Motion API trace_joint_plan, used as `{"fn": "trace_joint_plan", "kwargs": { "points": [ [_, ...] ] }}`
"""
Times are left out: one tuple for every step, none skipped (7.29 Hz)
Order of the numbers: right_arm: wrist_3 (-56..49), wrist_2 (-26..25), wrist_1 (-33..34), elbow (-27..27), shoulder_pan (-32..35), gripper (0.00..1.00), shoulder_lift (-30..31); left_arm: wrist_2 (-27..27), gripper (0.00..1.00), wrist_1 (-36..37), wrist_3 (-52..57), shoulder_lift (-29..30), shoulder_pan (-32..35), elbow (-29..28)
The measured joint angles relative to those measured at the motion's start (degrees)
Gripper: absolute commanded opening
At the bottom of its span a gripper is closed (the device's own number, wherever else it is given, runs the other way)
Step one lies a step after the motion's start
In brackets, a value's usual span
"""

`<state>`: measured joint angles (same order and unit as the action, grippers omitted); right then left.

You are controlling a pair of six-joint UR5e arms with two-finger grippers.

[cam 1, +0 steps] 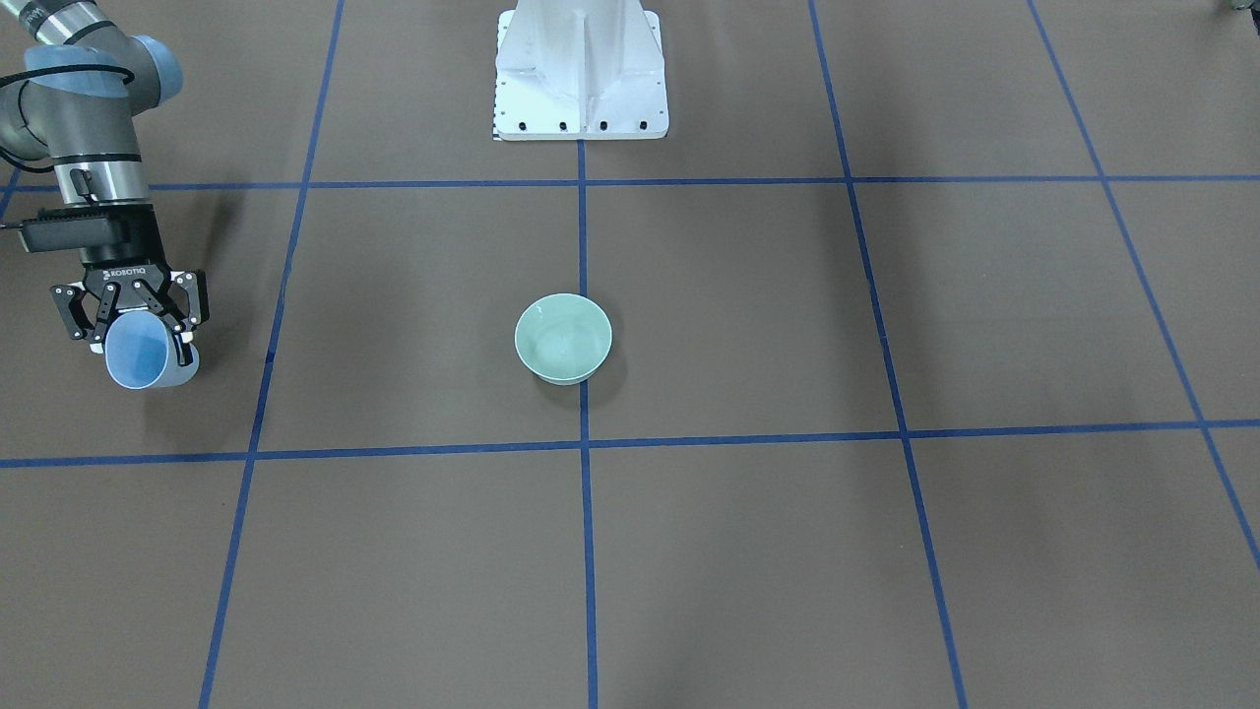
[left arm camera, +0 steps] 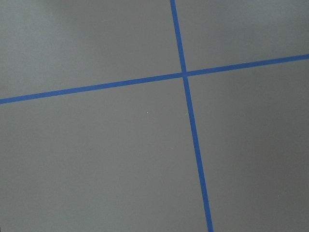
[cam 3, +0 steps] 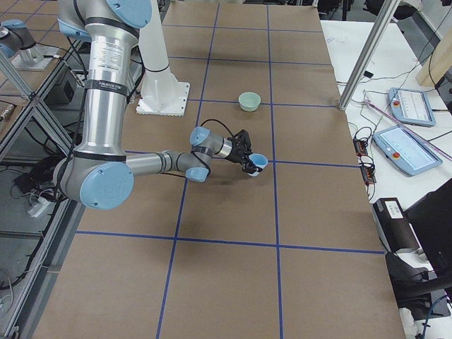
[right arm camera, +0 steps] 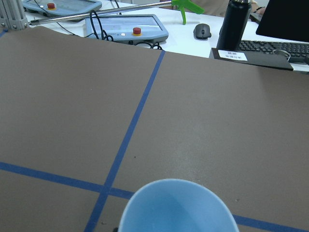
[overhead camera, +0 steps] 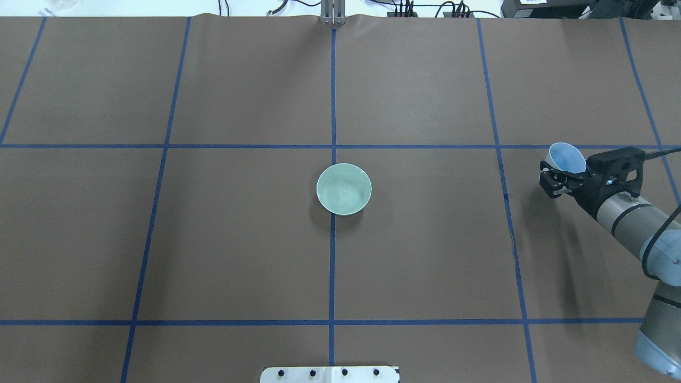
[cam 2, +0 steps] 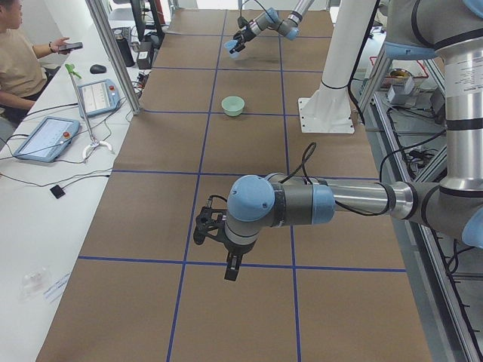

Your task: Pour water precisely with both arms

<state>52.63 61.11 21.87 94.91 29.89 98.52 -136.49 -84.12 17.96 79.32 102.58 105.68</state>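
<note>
My right gripper [cam 1: 138,327] is shut on a light-blue cup [cam 1: 148,356] and holds it tilted, low over the brown table, at the robot's right side. The cup also shows in the overhead view [overhead camera: 567,157], the right-side view [cam 3: 258,163] and the right wrist view [right arm camera: 176,207]. I cannot make out water in it. A pale green bowl [cam 1: 563,338] stands at the table's middle [overhead camera: 344,189], far from the cup. My left arm shows only in the left-side view, its gripper [cam 2: 214,235] well above the table. It is open.
The white pedestal base [cam 1: 581,79] stands at the robot's edge of the table. Blue tape lines [overhead camera: 333,106] divide the brown surface into squares. A side table with teach pendants [cam 2: 98,96] and a seated operator [cam 2: 19,64] lies beyond the far edge.
</note>
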Motion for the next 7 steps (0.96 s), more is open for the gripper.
{"fn": "trace_joint_plan", "kwargs": {
  "points": [
    [0.03,-3.81,-1.76,-1.73,-1.86,0.99,-0.17,0.00,1.00,0.01,-0.02,0.11,-0.04,-0.02],
    [0.17,-6.23,-2.49,-2.43,-2.82,1.00,-0.29,0.00,1.00,0.01,-0.05,0.17,-0.07,-0.03],
    [0.86,-8.16,-3.02,-2.96,-3.51,1.00,-0.45,0.00,1.00,0.01,-0.07,0.20,-0.08,-0.03],
    [1.84,-9.19,-3.86,-3.35,-3.95,1.00,-0.55,0.00,1.00,0.01,-0.07,0.21,-0.09,-0.03],
    [2.36,-9.58,-5.30,-3.49,-4.14,1.00,-0.58,0.00,1.00,0.01,-0.09,0.21,-0.09,-0.04],
    [2.51,-9.70,-6.44,-3.42,-4.17,1.00,-0.59,0.00,1.00,0.01,-0.13,0.22,-0.09,-0.03],
    [2.33,-9.53,-6.91,-2.93,-4.11,1.00,-0.44,0.00,1.00,0.01,-0.17,0.22,-0.10,-0.04]
  ]
}}
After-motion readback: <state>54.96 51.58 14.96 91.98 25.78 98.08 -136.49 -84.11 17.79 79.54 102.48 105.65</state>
